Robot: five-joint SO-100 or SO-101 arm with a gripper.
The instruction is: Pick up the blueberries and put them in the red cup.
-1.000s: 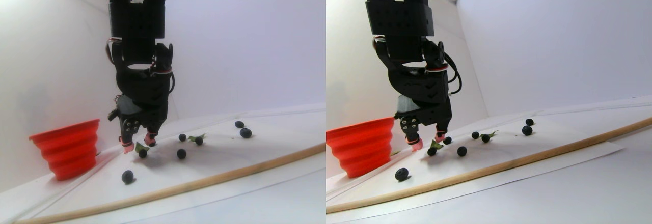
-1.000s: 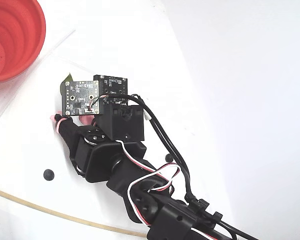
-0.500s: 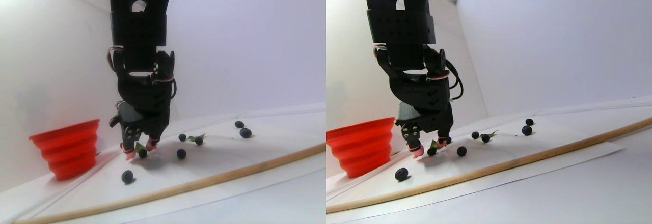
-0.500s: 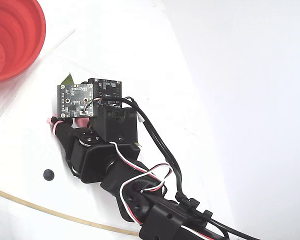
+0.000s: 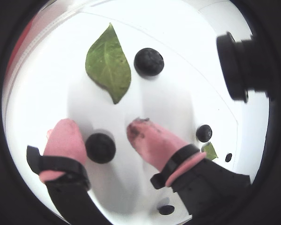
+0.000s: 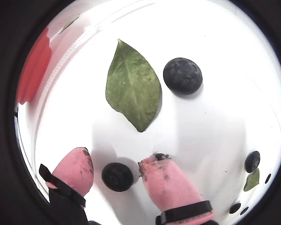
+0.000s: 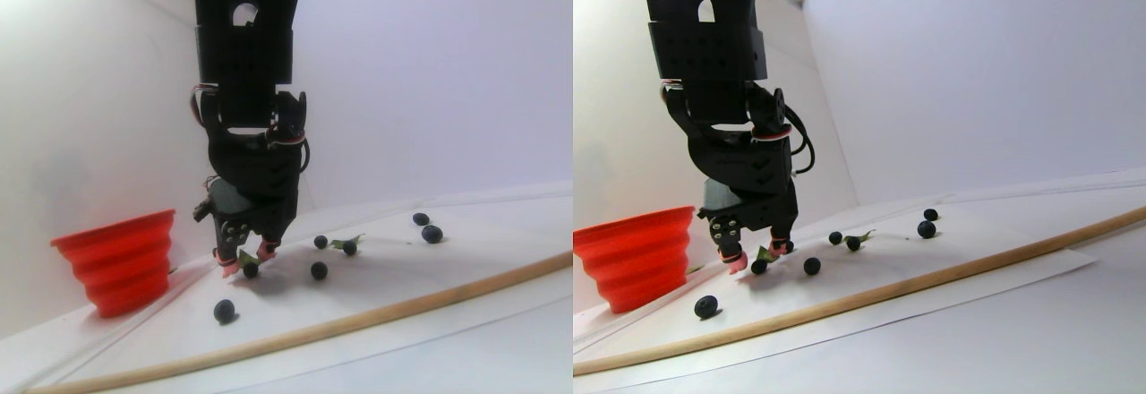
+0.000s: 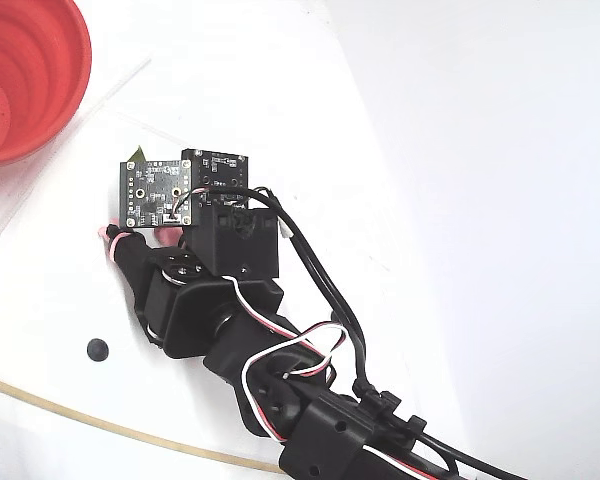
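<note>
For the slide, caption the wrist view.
Open pincer straddling a blueberry on the white surface, with a green leaf and a second blueberry ahead.

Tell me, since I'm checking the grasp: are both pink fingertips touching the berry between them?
Apart. In a wrist view the berry sits between the fingertips of the end effector, with white table showing on each side.
</note>
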